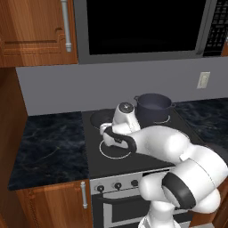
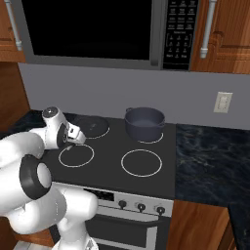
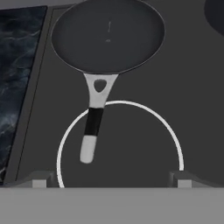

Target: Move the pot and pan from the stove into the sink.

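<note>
Open hand (image 3: 112, 178) above one pan (image 3: 107, 35); one pot (image 2: 144, 122) behind.

No text could be read; the microwave keypad (image 2: 177, 33) had marks too small to read

Base views flank arm from behind, sharing stove (image 1: 133, 147); hand view close, looking down at pan (image 3: 107, 37).

The pot (image 1: 153, 107) sits on the stove's (image 1: 95, 153) back right burner. The white arm (image 1: 164, 147) reaches over the front left ring.
</note>
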Motion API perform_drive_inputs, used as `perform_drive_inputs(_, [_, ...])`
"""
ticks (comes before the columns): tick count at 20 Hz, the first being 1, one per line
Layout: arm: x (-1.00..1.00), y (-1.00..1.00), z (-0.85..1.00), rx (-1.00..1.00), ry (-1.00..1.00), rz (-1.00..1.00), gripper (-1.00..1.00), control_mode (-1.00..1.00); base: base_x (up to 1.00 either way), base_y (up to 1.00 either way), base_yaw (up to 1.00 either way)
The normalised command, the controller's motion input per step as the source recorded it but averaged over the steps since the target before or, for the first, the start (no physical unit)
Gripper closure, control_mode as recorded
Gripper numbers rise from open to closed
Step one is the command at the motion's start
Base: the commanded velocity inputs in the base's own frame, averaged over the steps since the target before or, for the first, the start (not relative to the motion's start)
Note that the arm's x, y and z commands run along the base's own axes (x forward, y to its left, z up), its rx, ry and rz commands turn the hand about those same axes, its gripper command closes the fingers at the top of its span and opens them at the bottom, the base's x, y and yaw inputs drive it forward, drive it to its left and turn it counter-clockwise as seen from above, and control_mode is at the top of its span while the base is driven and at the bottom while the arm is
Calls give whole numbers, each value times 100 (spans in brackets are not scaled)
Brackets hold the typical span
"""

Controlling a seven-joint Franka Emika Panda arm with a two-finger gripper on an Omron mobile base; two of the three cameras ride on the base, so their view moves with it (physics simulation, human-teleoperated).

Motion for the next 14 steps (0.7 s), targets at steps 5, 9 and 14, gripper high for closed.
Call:
perform_drive_inputs(5, [33, 11, -29, 0, 1, -3, -100, -100, 0, 0, 0])
perform_drive_inputs(9, [26, 10, -30, 0, 1, -3, -100, -100, 0, 0, 0])
perform_drive_inputs(14, [22, 6, -40, 0, 2, -3, -100, -100, 0, 0, 0])
